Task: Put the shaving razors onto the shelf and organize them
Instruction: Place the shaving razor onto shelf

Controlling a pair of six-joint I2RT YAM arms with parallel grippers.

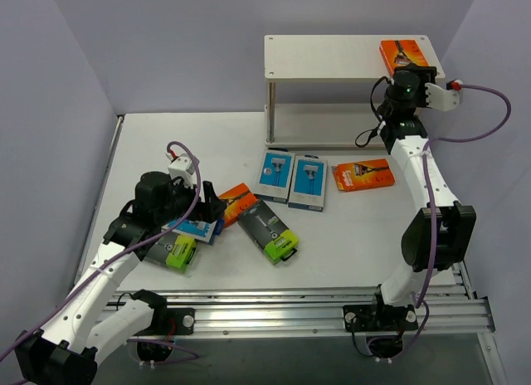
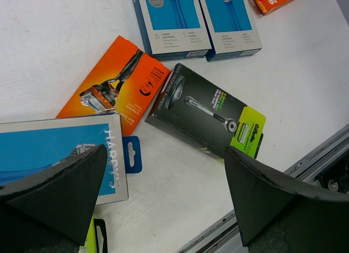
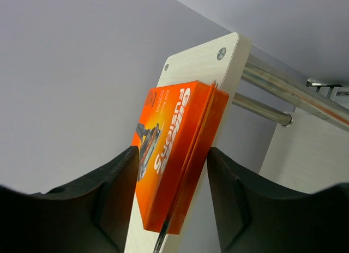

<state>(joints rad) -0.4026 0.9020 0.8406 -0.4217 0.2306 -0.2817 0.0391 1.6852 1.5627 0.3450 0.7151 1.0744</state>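
Note:
The shelf (image 1: 332, 53) stands at the back of the table. An orange razor pack (image 1: 404, 53) lies flat on the right end of its top board (image 3: 218, 62). My right gripper (image 1: 411, 70) straddles this pack (image 3: 169, 122) with its jaws open and a gap showing at the right finger. On the table lie two light blue packs (image 1: 275, 175) (image 1: 308, 182), an orange pack (image 1: 363, 174), another orange pack (image 2: 112, 84), a black and lime pack (image 2: 204, 108), a blue pack (image 2: 60, 149) and a second black and lime pack (image 1: 170, 252). My left gripper (image 2: 166, 176) hovers wide open over bare table between the blue and black packs.
Purple walls close in the table on the left, back and right. The aluminium rail (image 1: 332, 310) with both arm bases runs along the near edge. The shelf's metal posts (image 3: 283, 92) join the two boards, and the lower board (image 1: 332, 124) lies under the top one.

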